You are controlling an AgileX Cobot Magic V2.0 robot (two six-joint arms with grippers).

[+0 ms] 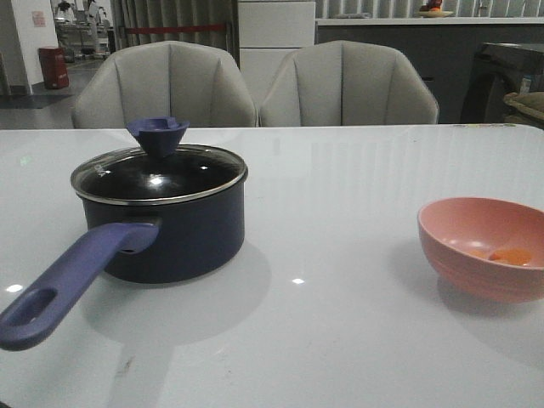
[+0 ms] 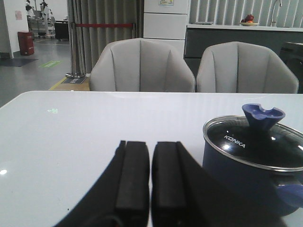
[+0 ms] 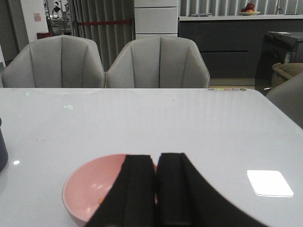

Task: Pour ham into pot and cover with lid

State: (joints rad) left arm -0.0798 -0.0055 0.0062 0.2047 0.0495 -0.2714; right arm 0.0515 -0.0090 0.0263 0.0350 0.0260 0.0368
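Ham (image 1: 508, 255) lies as a few orange-pink pieces in the pink bowl (image 1: 476, 223) near the table's (image 1: 340, 195) right edge, well apart from the navy saucepan (image 1: 183, 238) toward the left edge. Its glass lid (image 1: 159, 174) sits on the rim, the handle (image 1: 64, 285) pointing to the near left corner. Both the left claw (image 2: 150, 177) and right claw (image 3: 156, 189) are clenched with nothing between them, each above the table.

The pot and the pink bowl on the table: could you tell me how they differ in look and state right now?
The pot is dark navy with a long handle; the pink bowl has none. The pot is covered by its lid; the bowl is open, holding the ham. Both are round and stand upright on the table.
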